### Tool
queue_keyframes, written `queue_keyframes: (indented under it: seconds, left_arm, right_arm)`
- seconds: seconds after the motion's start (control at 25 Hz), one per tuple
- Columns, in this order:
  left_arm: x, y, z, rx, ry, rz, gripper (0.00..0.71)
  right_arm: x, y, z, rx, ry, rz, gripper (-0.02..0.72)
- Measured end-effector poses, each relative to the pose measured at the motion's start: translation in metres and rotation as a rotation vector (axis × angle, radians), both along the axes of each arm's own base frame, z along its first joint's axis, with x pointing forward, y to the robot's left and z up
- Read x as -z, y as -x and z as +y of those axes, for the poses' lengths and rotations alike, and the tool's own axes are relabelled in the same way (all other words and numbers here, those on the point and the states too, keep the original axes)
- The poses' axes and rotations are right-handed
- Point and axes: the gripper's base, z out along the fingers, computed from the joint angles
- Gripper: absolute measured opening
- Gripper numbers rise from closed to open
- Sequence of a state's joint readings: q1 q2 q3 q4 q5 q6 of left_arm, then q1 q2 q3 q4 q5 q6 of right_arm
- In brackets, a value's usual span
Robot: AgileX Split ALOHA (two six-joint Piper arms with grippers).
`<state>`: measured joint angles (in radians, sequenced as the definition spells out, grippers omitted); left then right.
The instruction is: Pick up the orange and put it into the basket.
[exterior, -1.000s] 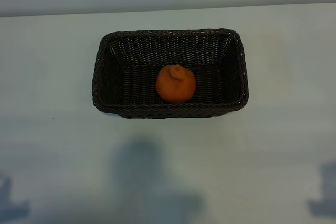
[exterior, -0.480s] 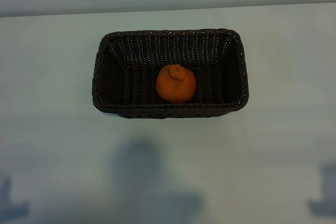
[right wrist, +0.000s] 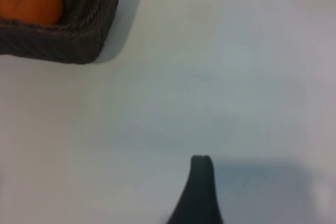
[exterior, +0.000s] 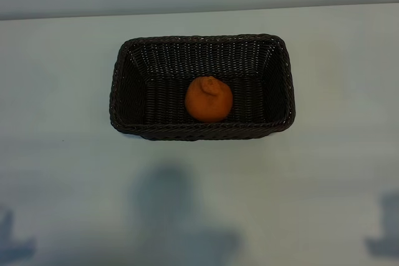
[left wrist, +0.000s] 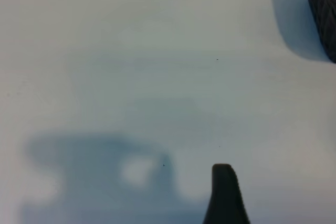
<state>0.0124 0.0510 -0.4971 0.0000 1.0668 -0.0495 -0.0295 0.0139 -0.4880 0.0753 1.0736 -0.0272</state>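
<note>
Small round orange fruit point(exterior: 208, 99) sits inside the rectangular dark brown woven wicker basket point(exterior: 122, 66), on the pale surface point(exterior: 62, 154).

The matte-skinned orange rests on the basket floor, a little nearer the braided front rim than the back wall, its bumpy knob turned upward, and nothing touches it. The basket stands flat in the middle of the surface. Neither arm shows in the exterior view. In the left wrist view one dark fingertip point(left wrist: 224, 192) of the left end effector hangs above bare surface, with a corner of the basket well off at the picture's edge. In the right wrist view a single dark fingertip point(right wrist: 198, 192) of the right end effector likewise hovers over bare surface, apart from the basket corner where the orange peeks over the rim. Both end effectors stand shut and hold nothing.
</note>
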Motion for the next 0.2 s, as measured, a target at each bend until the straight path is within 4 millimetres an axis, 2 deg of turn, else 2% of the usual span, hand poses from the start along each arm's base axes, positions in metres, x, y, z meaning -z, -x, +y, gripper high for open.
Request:
queue_keyframes:
  seconds: [0.2]
  left_arm:
    - [0.0,0.0,0.0,0.0,0.0,0.0,0.527]
  right_arm:
    - [0.0,0.0,0.0,0.0,0.0,0.0,0.597]
